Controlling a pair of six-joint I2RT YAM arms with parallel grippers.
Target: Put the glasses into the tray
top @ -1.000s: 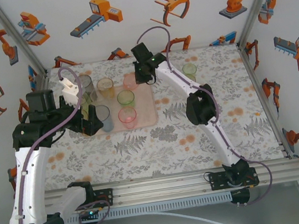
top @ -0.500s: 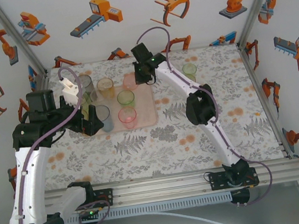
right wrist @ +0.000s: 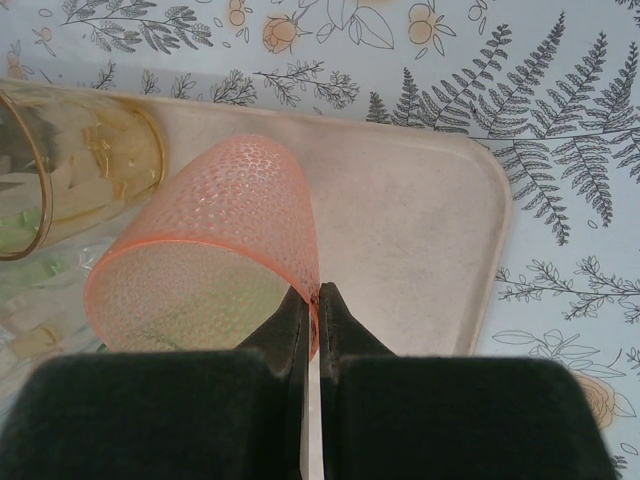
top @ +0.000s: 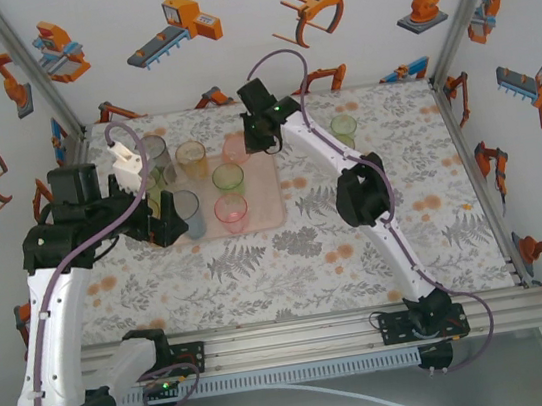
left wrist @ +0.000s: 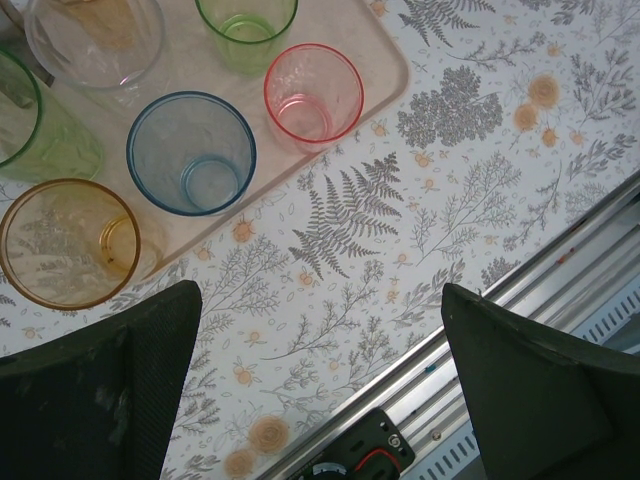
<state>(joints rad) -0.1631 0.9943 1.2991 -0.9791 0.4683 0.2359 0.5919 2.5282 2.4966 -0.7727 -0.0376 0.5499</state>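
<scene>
- On the tray (left wrist: pixel 375 45), the left wrist view gives six glasses upright: one clear glass (left wrist: pixel 95 40), one green glass (left wrist: pixel 246 25), a second green glass (left wrist: pixel 30 125), one blue glass (left wrist: pixel 191 152), one amber glass (left wrist: pixel 68 243) at the near edge, and one upright pink glass (left wrist: pixel 313 95).
- Over the tray's far end: one tilted pink glass (right wrist: pixel 215 240). The right gripper (right wrist: pixel 317 305) has its fingers pinched narrow on the wall at the rim.
- Just beside it: a second amber glass (right wrist: pixel 80 170), upright. Contact between the two cannot be told.
- Off the tray: one lone green glass (top: pixel 343 129) on the table (top: pixel 397 236), right of the right arm and well apart from the tray.
- Left gripper (left wrist: pixel 320 300): fingers spread wide, holding nothing, above the table just off the tray's near edge.
- Obstruction: the left arm (top: pixel 52 294) covers the tray's near left part in the top view, so a full count is not settled.
- Rail (left wrist: pixel 520 270) runs along the table's near edge.
</scene>
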